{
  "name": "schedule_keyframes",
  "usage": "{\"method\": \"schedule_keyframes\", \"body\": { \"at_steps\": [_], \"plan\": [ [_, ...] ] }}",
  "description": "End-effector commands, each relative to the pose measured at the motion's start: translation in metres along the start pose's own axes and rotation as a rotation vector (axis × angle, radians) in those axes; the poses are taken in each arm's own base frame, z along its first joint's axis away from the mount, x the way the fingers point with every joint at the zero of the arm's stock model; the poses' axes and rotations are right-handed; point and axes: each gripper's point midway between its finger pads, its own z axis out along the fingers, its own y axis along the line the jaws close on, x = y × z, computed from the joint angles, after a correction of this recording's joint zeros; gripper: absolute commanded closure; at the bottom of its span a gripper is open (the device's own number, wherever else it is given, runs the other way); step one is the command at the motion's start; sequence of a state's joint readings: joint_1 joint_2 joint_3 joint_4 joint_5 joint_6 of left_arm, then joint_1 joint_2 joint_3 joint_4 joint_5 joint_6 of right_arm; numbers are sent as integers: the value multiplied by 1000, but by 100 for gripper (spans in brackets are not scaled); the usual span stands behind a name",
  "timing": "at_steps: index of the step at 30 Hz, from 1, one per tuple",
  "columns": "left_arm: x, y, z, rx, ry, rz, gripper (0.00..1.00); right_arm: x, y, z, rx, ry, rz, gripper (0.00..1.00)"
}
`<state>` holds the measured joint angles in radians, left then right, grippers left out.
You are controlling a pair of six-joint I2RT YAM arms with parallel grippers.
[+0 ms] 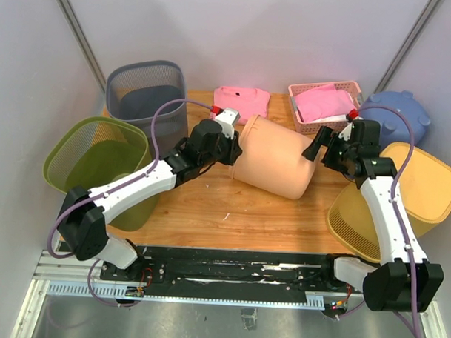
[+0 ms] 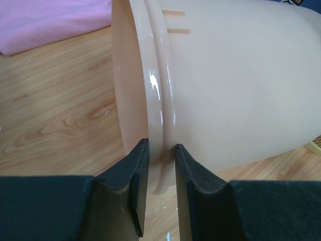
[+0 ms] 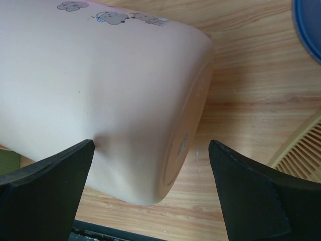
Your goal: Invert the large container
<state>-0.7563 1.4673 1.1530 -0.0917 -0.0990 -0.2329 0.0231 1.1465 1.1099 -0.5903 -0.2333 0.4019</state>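
The container (image 1: 274,159) lay on its side in the middle of the worktop (image 1: 209,220), mouth toward my left arm and base (image 3: 186,125) toward my right. I judged it to be light, thin-walled plastic: glossy, so slippery on the broad flank, and likely to flex if squeezed there. The rolled rim (image 2: 163,100) looked like the stiffest place to hold. My left end effector (image 2: 160,146) was pinching exactly that, one finger inside the mouth and one outside. My right end effector (image 3: 150,144) stood spread wide astride the base corner, gripping nothing. I reckoned it should steady the base, since a single rim pinch could slip during tipping.
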Motion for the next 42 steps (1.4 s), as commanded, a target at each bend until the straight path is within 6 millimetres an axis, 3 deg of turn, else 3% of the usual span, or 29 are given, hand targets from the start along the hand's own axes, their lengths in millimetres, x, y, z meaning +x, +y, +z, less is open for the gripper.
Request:
{"method": "schedule_keyframes", "body": {
  "at_steps": [1, 5, 12, 28, 35, 42],
  "plan": [
    [7, 9, -7, -10, 16, -4, 91, 4, 7, 10, -70, 1, 103, 0],
    [12, 8, -4, 3, 30, -7, 92, 8, 29, 15, -208, 11, 168, 1],
    [14, 4, -1, 29, 39, -10, 92, 13, 64, 8, -427, 26, 247, 3],
    [23, -24, 9, 176, 72, -58, 92, 0, 110, -70, -638, -60, 197, 4],
    [31, -42, 11, 271, 94, -119, 92, 0, 123, -92, -658, -68, 145, 4],
    [35, -57, 11, 355, 108, -173, 92, -1, 139, -98, -665, -70, 84, 4]
  ]
}}
